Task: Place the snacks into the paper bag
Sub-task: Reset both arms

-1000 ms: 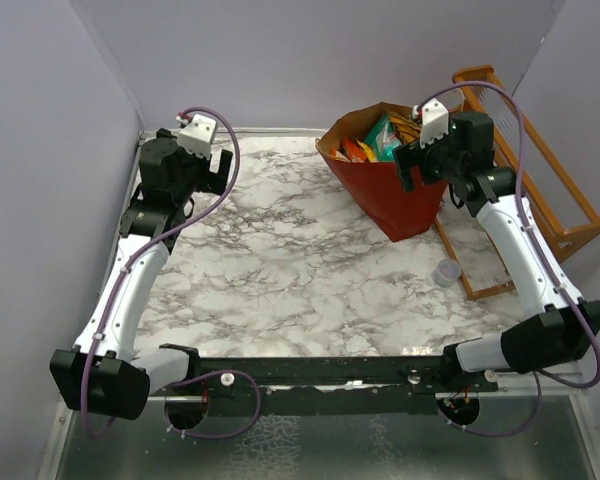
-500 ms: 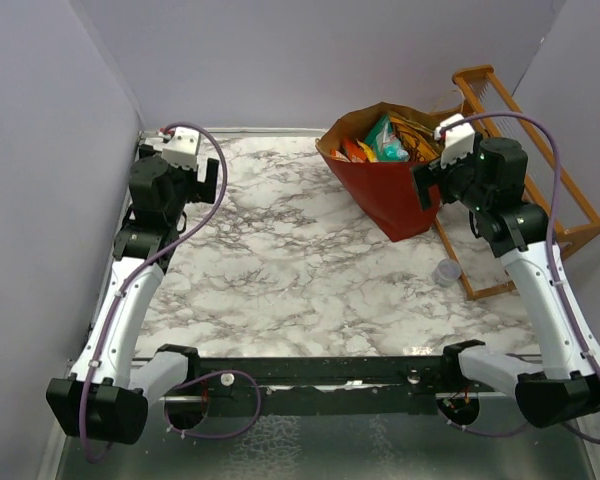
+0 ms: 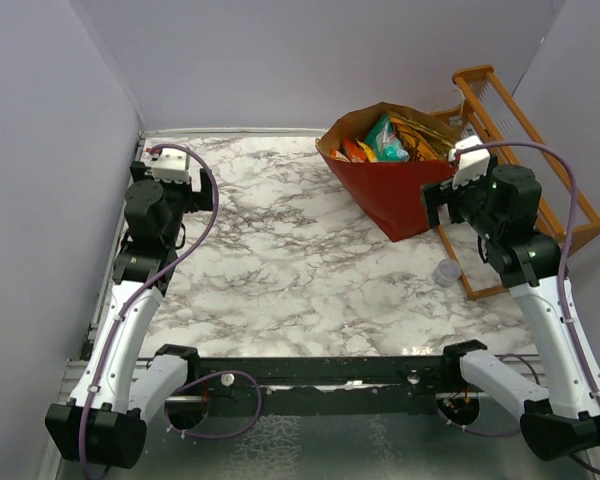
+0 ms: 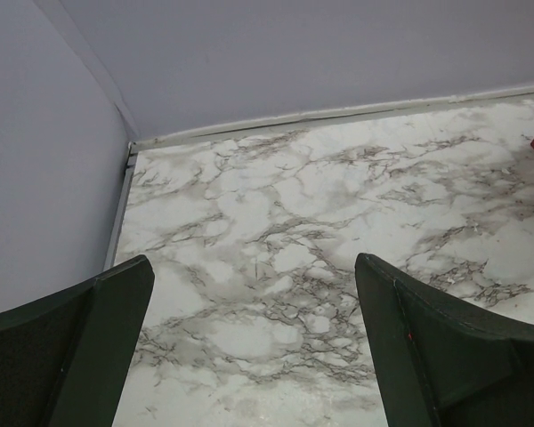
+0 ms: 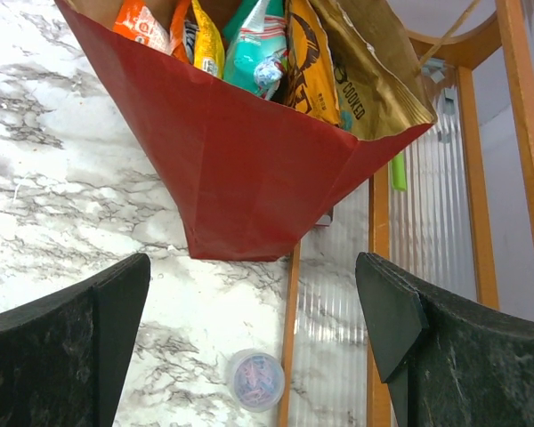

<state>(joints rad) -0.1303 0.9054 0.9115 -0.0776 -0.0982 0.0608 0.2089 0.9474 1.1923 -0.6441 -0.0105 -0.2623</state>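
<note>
Red paper at the far right of the table (image 3: 280,270), and that's the bag (image 3: 385,200). It's standing with its mouth wide open, just beside the wooden rack (image 3: 545,190). And look at it, it's loaded! The snacks (image 3: 380,138) are bunched in the opening: orange and yellow packets on the left, a teal pouch in the middle and a big tan chip bag (image 5: 374,62) against the right wall, its top poking above the rim.

The right gripper (image 5: 249,289) hangs just on the near side of the bag, jaws spread wide with nothing between them. Its camera looks straight at the red wall, and at a small clear cup (image 5: 254,380) on the table by the rack's near rail.

Over on the far left, well apart from all that, the left gripper (image 4: 254,298) is also spread and empty. Only marble, the walls and a corner of the red bag show beyond its fingers.

So where are we? I can't spot a single packet outside the bag in any of the three views, and neither arm carries one. By my reading the loading is as good as done. The cup isn't a snack, so it can stay where it is. What may be left is small: settling that tall chip bag lower if it needs it, and parking the arms.
</note>
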